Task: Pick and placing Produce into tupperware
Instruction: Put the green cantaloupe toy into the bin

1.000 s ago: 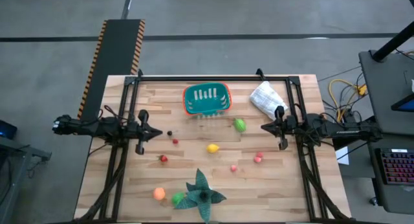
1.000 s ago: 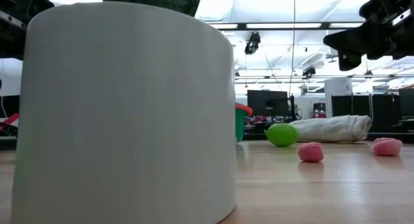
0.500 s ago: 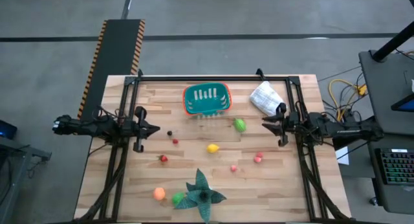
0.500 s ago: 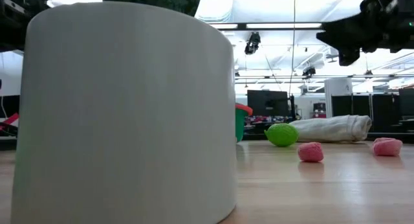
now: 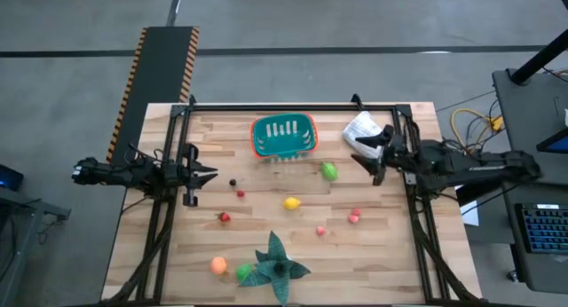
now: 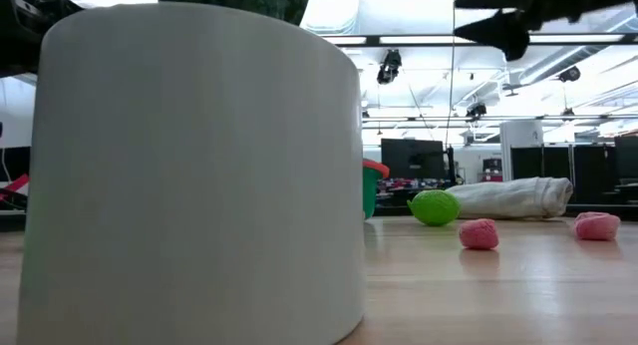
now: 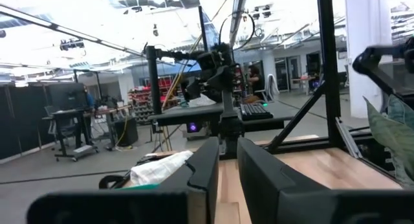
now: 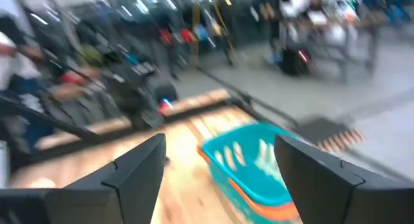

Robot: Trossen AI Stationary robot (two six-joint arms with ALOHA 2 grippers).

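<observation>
High view: the wooden table (image 5: 177, 254) carries everything, with the left arm along its left edge and the right arm along its right edge. The largest loose thing is the dark green star-shaped leafy piece (image 5: 279, 264) near the front edge. Behind it, at the back centre, sits the teal tupperware (image 5: 284, 136) with its orange-red rim, and nothing shows inside it. A wrinkled white bag (image 5: 361, 131) lies to its right, partly under the right arm.

The right gripper (image 5: 367, 162) is raised above the table between the bag and the green produce (image 5: 329, 171), its fingers spread wide with nothing between them; its wrist view looks past the fingers at the tub (image 8: 259, 169). The left gripper (image 5: 202, 175) hovers at the left side of the table, its fingers drawn nearly together with only a narrow gap, holding nothing.

The small produce is scattered over the middle of the table, all outside the tub: a yellow piece (image 5: 292, 203) at centre, an orange piece (image 5: 217, 265) and a green piece (image 5: 243, 272) by the leafy thing, a pink piece (image 5: 354, 217) to the right, a small pink piece (image 5: 320, 230), a red piece (image 5: 224, 217), a tiny red piece (image 5: 240, 193) and a dark piece (image 5: 232, 182) near the left gripper
</observation>
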